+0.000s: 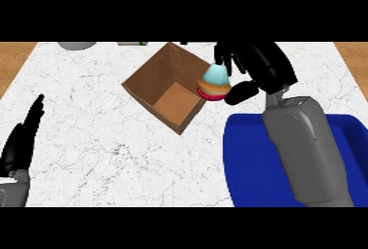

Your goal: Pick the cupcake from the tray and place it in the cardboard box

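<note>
Head view is showing the right hand (251,68), fingers (241,92) clamping on the cupcake (214,83), holding it at the box's (155,80) right rim, seemingly for dropping inside, while the left hand (20,138), fingers straight, is held above the table (108,155).

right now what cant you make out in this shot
- Head view, tray: the right forearm hides much of its inside; the frame cuts off its lower and right parts.
- Cupcake: the right hand hides its far side, so finger contact is unclear.
- Grey object at the top edge: cut off, unidentifiable.
- Left hand: seen edge-on at the left.
</note>
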### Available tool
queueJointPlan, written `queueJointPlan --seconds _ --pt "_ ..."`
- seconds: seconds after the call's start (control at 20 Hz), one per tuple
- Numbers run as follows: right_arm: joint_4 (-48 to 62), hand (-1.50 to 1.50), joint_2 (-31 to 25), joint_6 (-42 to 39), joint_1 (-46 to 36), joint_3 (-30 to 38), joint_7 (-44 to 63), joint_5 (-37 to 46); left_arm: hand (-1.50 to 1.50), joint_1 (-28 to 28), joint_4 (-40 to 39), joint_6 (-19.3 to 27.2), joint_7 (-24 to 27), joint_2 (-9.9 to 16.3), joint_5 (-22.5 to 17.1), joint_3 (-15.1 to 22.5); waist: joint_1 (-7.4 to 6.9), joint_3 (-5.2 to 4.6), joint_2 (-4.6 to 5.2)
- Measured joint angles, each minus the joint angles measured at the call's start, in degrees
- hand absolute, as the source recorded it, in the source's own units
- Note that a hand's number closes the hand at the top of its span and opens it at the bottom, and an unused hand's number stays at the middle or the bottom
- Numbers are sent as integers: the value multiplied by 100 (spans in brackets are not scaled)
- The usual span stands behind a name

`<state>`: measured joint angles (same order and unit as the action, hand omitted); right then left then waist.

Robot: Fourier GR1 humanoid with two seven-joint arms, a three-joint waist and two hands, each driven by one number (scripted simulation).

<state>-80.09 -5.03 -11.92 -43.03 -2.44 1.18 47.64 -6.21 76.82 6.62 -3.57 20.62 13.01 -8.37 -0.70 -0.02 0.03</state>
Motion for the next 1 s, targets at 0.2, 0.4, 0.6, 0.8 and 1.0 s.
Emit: queueJointPlan --seconds 0.2,0.4,0.6,0.8,1.0 --pt "581 150 309 183 -620 -25 529 -278 0 -26 -1 -43 -21 -9 20 -8 -29 0 8" --pt "1612 150 429 651 -1269 -119 731 -665 0 -86 -23 -52 -16 -66 62 29 -83 -1 23" --pt "2700 150 475 1215 -1884 -335 750 -1048 0 -68 7 -104 14 -39 75 10 -145 -1 37" --pt "3765 150 491 1772 -2341 -569 592 -1325 0 -183 8 -197 -18 4 57 -4 -237 -3 66" --pt "4641 150 499 2304 -2715 -836 612 -1531 0 -275 -125 -193 61 -58 87 26 -309 -5 94"
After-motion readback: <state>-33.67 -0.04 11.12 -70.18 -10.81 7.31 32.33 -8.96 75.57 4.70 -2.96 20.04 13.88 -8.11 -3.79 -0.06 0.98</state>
